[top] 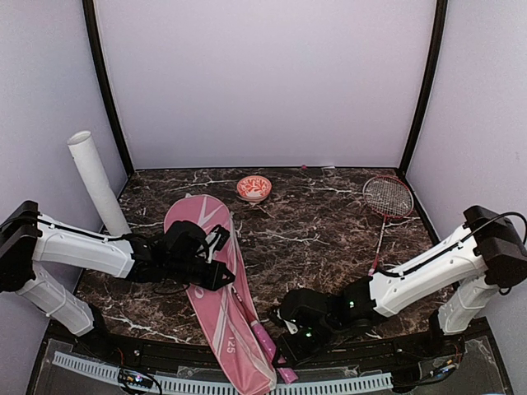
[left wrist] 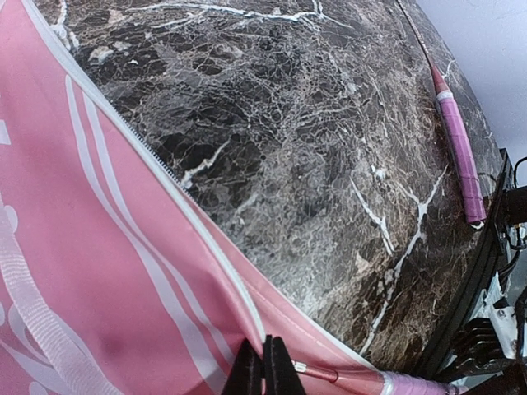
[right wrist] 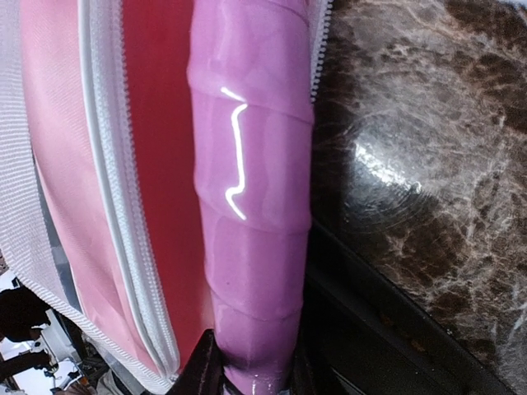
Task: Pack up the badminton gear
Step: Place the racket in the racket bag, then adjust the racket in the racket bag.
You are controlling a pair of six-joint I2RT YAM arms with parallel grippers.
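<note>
The cover [top: 191,220] lies flat and slantwise. It is soft fabric, likely to crease and drag rather than move as one piece. One racket is inside it, with the handle [right wrist: 247,206] and part of the shaft showing through the cover's open right side, between the two zip [right wrist: 123,214] rows.

The right gripper [top: 286,346] has its jaws close against both sides of the handle's butt, gripping it as far as the wrist view shows. The wrap is glossy and looks slick, so a hold across the thick butt seems safer than one nearer the thin shaft. The racket should be light and stiff, so it ought to answer a straight push into the cover, though the strung head could catch on fabric.

The left gripper [left wrist: 263,370] is pressed together on the cover's right-hand zip edge, about midway along, apparently pinching the fabric. That hold can steady the cover.

The second racket [top: 387,197] lies well to the right of the cover. Its handle is the sensible hold, not the strings. The tube [top: 97,181] leans left of the cover and looks light, rigid and likely to roll. No shuttlecocks show.
</note>
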